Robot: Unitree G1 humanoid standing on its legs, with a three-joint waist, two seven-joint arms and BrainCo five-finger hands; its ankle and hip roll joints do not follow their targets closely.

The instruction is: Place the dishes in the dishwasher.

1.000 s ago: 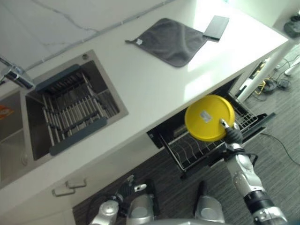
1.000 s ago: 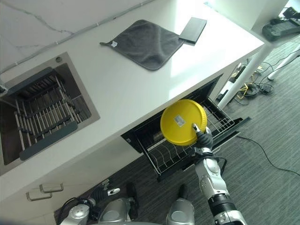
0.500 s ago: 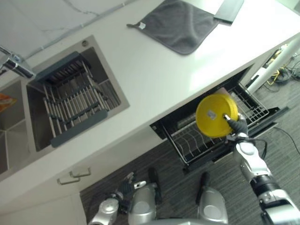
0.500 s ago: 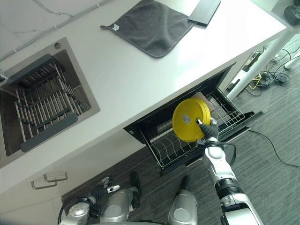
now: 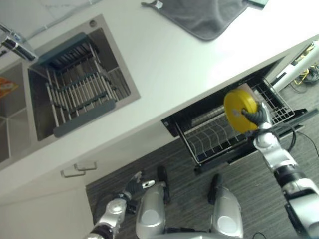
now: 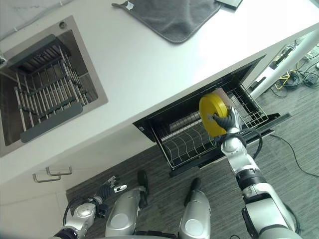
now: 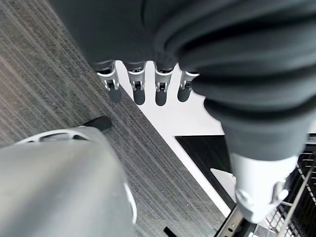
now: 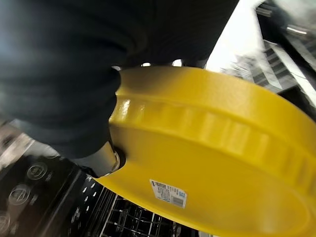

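A yellow plate point(image 5: 238, 108) stands nearly on edge over the pulled-out wire rack point(image 5: 209, 142) of the dishwasher under the counter. My right hand point(image 5: 257, 116) is shut on the plate's rim, with the thumb point(image 8: 101, 159) pressed on the plate's underside point(image 8: 207, 148), which carries a small sticker. The plate hangs just above the rack's right half, in front of the dark dishwasher opening point(image 6: 174, 124). My left hand point(image 5: 131, 184) hangs low by the floor, its fingers point(image 7: 136, 86) relaxed and holding nothing.
The white counter point(image 5: 164, 64) overhangs the dishwasher. It holds a steel sink point(image 5: 117, 94) with a dish rack point(image 5: 75, 94), a tap point(image 5: 15, 45) and a grey cloth point(image 5: 209, 15). A cupboard handle point(image 5: 79, 169) is at the lower left. Cables point(image 6: 291, 74) lie on the floor at right.
The camera has tilted down. My right hand has lowered the yellow plate from counter-edge height to just above the rack and turned it more on edge.
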